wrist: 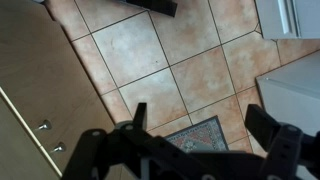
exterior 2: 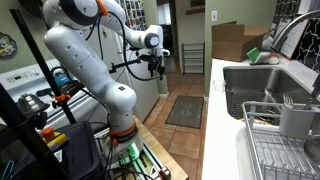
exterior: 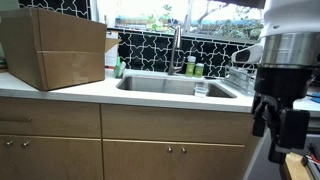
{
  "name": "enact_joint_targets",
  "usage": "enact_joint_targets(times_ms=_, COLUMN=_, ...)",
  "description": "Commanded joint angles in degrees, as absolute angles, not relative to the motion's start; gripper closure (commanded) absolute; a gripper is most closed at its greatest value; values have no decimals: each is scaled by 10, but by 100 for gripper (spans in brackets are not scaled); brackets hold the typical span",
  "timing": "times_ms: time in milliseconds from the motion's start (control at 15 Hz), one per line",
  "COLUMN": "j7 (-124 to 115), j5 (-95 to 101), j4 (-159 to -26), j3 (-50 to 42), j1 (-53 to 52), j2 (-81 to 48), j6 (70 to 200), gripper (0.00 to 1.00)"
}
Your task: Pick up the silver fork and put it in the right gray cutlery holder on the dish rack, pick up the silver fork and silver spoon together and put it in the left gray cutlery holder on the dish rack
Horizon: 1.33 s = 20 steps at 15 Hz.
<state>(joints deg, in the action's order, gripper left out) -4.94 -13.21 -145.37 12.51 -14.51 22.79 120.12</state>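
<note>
My gripper (exterior 2: 155, 70) hangs open and empty over the tiled floor, well away from the counter. It looms dark in the foreground in an exterior view (exterior: 280, 125). In the wrist view its two fingers (wrist: 200, 125) frame floor tiles and a small rug. The wire dish rack (exterior 2: 272, 160) sits on the counter beside the sink (exterior 2: 240, 85). One gray cutlery holder (exterior 2: 296, 120) stands on the rack with a silver fork sticking up from it. A second gray shape (exterior 2: 314, 150) is cut off at the frame edge. No spoon shows clearly.
A cardboard box (exterior: 55, 45) stands on the counter left of the sink (exterior: 175, 85) and faucet (exterior: 177, 50). Bottles (exterior: 192, 68) stand behind the basin. Cabinet doors (wrist: 35, 110) run beside the gripper. A rug (wrist: 205, 135) lies on the floor.
</note>
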Motion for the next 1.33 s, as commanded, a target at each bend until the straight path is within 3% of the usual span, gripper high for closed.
enact_joint_targets(times_ms=0, j7=-50, j5=-132, j4=-1453, j3=125, j1=-145, j2=228, j6=1199, gripper=0)
enact_joint_targets(times_ms=400, j7=-74, j5=-147, j4=-1468, j3=114, j1=-133, j2=240, j6=1205, gripper=0)
enact_joint_targets(times_ms=1000, j7=-194, j5=-117, j4=-1548, j3=41, j1=-4, j2=469, j6=1046, gripper=0)
enact_joint_targets(times_ms=1067, j7=-156, j5=-130, j4=-1526, j3=49, j1=-20, j2=401, j6=1074, gripper=0)
enact_joint_targets(times_ms=1267, j7=-171, j5=-127, j4=-1531, j3=45, j1=4, j2=453, j6=1050, gripper=0)
